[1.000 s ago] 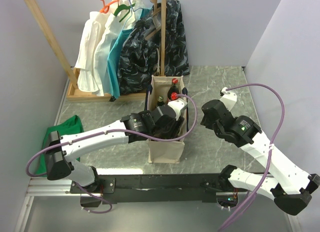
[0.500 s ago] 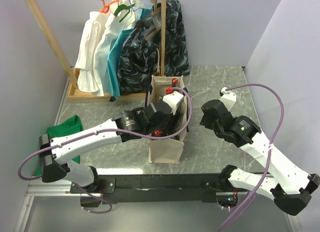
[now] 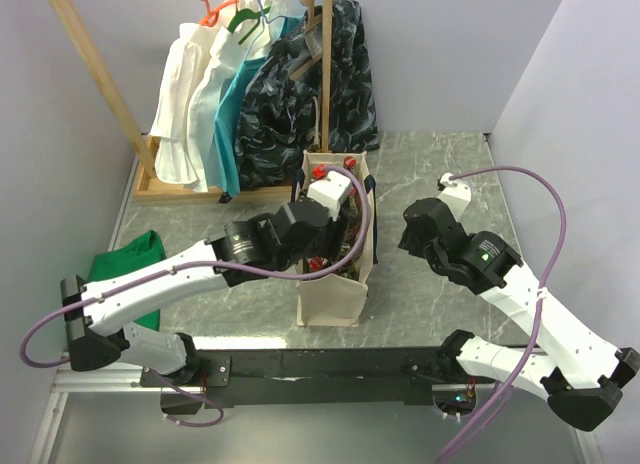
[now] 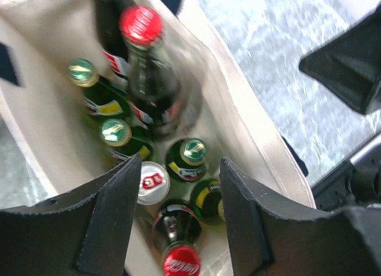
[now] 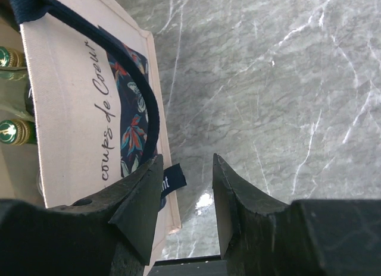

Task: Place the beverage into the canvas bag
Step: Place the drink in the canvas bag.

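Beverage: the red-capped cola bottle (image 4: 149, 80) stands inside the canvas bag (image 3: 330, 296), toward its 12 o'clock end, among green bottles (image 4: 186, 157).
Left gripper (image 4: 178, 169): fingers spread wide, holding nothing, above the bag mouth.
Right gripper (image 5: 186, 169): fingers apart, empty, at the bag's 3 o'clock, beside the navy handle (image 5: 143, 97).
Risk: a left finger catching a cap or the rim could tip the tall bag.

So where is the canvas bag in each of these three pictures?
Top external: canvas bag at the centre, by the near edge of the table.
Left wrist: seen from above, its open mouth fills the frame.
Right wrist: its printed side, at the left.
Shared landmark: the grey marble table.
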Controlling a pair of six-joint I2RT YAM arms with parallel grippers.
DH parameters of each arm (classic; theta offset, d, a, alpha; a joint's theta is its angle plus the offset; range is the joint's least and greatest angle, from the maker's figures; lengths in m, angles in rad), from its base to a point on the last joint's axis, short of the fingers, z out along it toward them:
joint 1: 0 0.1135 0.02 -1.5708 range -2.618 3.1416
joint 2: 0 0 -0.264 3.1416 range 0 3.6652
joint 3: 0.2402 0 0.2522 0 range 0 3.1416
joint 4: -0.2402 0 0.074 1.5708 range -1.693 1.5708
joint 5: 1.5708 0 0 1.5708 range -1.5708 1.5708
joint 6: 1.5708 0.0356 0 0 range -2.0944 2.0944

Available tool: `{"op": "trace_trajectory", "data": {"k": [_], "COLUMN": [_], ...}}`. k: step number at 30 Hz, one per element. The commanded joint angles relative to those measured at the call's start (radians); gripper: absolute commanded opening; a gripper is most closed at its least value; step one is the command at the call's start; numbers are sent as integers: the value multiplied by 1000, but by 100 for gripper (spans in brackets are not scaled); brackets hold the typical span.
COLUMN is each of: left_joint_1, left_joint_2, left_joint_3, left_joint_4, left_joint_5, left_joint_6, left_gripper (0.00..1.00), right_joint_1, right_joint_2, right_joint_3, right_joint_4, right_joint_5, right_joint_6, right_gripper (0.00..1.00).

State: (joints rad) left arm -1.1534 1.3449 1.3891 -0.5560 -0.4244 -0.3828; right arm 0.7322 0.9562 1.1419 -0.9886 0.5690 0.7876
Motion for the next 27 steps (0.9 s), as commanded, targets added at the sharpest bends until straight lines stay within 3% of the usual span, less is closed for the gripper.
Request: {"op": "trace_trajectory", "data": {"k": [1,11,21,27], "left_joint_1": [-5,-5,-3,-3], "left_joint_2": [-81,-194,-277,-322], "left_joint_3": [-12,-97,-174,-200], "left_joint_4": [60,76,16,30], "left_joint_5": [-105,-286,-421,-444], "left_joint_6": [5,6,-54,-24], "left_gripper": [63,74,98,96], "right_joint_1": [-7,-7,-7,-7], "right_joint_2": [-1,18,21,-6], "right_joint_3": [18,42,39,27], "right_joint_4": [36,47,61,85], "right_joint_5": [2,-9,-21,-27], "right_joint_6": [-19,-40,-45,-59], "right_gripper": [46,47,47,47]}}
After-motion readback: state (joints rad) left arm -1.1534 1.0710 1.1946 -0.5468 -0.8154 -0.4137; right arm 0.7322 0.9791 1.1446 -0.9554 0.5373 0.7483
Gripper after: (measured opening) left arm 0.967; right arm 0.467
